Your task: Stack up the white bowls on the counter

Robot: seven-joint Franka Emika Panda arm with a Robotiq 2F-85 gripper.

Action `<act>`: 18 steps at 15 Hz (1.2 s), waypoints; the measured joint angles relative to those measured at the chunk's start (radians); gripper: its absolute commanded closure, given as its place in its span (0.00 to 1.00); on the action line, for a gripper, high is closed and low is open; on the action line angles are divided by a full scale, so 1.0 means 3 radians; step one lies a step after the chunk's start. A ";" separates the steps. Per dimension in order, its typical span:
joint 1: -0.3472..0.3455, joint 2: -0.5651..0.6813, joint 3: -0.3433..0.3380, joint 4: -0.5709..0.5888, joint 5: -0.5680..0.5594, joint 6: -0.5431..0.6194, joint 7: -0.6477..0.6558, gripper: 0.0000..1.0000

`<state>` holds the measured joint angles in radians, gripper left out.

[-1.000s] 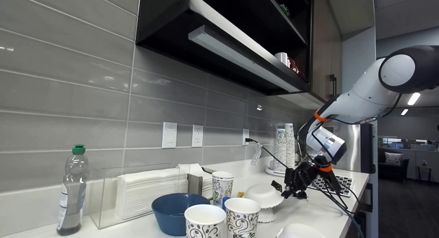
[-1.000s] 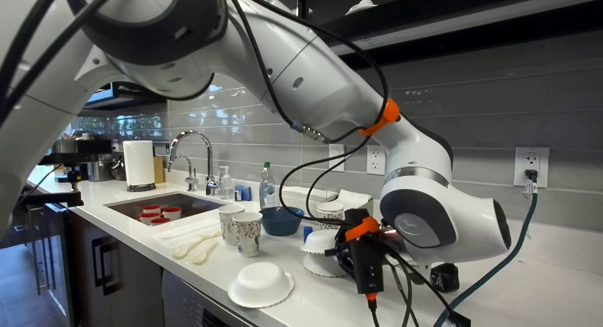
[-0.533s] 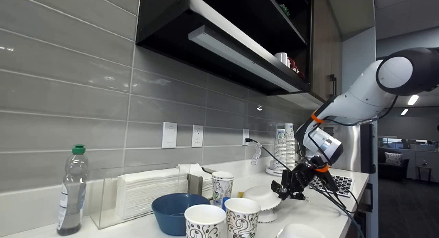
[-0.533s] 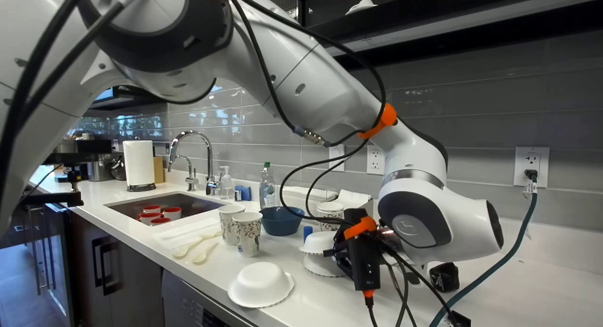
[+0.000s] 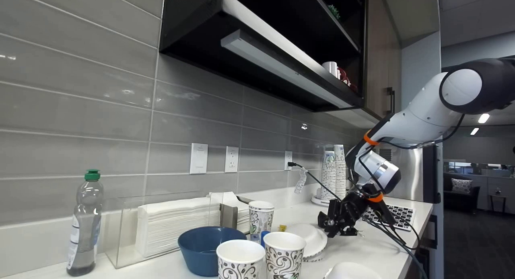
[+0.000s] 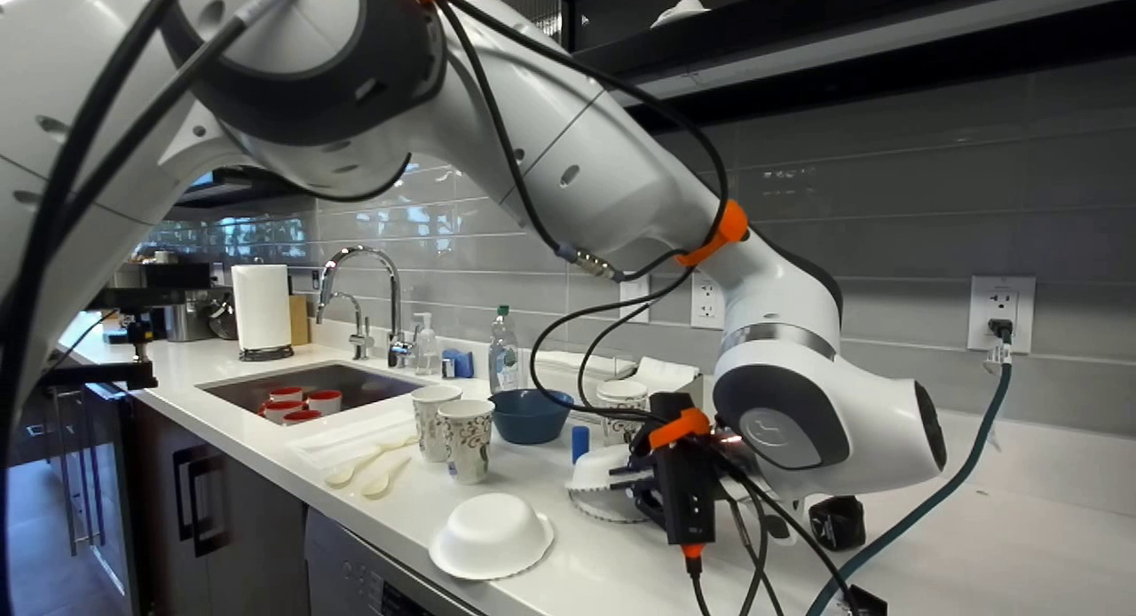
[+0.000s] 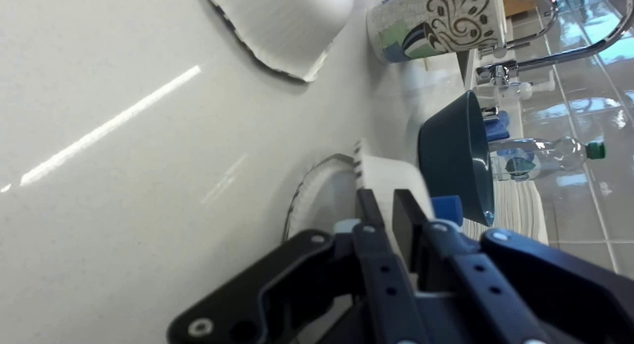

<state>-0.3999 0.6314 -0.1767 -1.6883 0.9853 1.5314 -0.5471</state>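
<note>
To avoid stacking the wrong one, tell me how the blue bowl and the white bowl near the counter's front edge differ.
The blue bowl stands upright; the white bowl lies upside down. The blue bowl has a thin rim; the white bowl a flared one. Both are round and rest on the counter.

Wrist view: top edge crops white bowl [image 7: 292, 29].

Blue bowl [image 5: 201, 255]: smooth, softly shiny.
Counter [image 6: 532, 474]: polished, glossy, under the blue bowl.
White bowls [image 6: 491, 532]: papery, smooth, ribbed at the rim.
Patterned cups [image 5: 283, 255]: smooth printed paper, beside the blue bowl.
Napkins [image 5: 177, 226]: matt paper, just beside the blue bowl.
Wall tiles [image 5: 72, 114]: glossy, smooth, behind the blue bowl.
Sink [image 6: 371, 385]: dull metal, perhaps; too far beyond the blue bowl to judge.
</note>
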 measured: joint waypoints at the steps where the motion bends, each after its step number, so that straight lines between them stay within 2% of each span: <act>1: 0.0000 0.0000 0.0001 0.0001 0.0000 0.0000 0.0016 0.46; 7: -0.0005 -0.0005 -0.0017 0.0008 -0.0013 0.0000 0.0108 0.04; 9: -0.0006 -0.0028 -0.0054 0.0007 -0.0069 0.0000 0.0151 0.00; 10: -0.0007 -0.0050 -0.0077 -0.0001 -0.0122 -0.0002 0.0169 0.08; 11: -0.0007 -0.0076 -0.0099 -0.0018 -0.0202 -0.0006 0.0181 0.02; 12: -0.0007 -0.0102 -0.0116 -0.0039 -0.0249 -0.0007 0.0185 0.00; 18: -0.0004 -0.0136 -0.0126 -0.0059 -0.0304 -0.0009 0.0209 0.00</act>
<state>-0.4012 0.5905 -0.2145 -1.7059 0.8943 1.5288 -0.4844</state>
